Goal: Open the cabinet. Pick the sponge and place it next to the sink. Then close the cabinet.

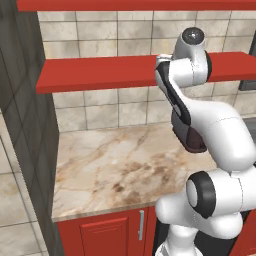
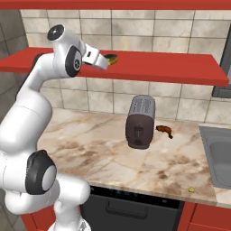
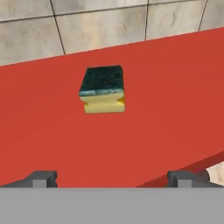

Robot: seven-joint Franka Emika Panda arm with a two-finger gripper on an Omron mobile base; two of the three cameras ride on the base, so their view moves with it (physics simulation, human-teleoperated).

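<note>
The sponge (image 3: 103,89) sits flat on the red shelf (image 3: 144,127), just above the middle of the hand view, its dark green layer on top and the yellow block underneath. The gripper (image 3: 113,178) hangs short of it, not touching; its two dark finger tips show far apart at the lower left and lower right of that view, so the pincer is spread wide with nothing between them.

In the right base view the sponge (image 2: 111,58) peeks out at upper centre, on the shelf (image 2: 171,67), right beside the end of the white arm (image 2: 54,76), which reaches up from the lower left. Below, near the middle of the frame, the grey-brown toaster (image 2: 140,122) stands on the marble counter (image 2: 90,149), with a small brown item (image 2: 164,131) just to its right. The grey sink (image 2: 219,153) is cut off by the right edge, well apart from the sponge.

In the left base view the arm (image 1: 200,125) fills the right side, and red cabinet doors (image 1: 107,232) run along the bottom under the counter.
</note>
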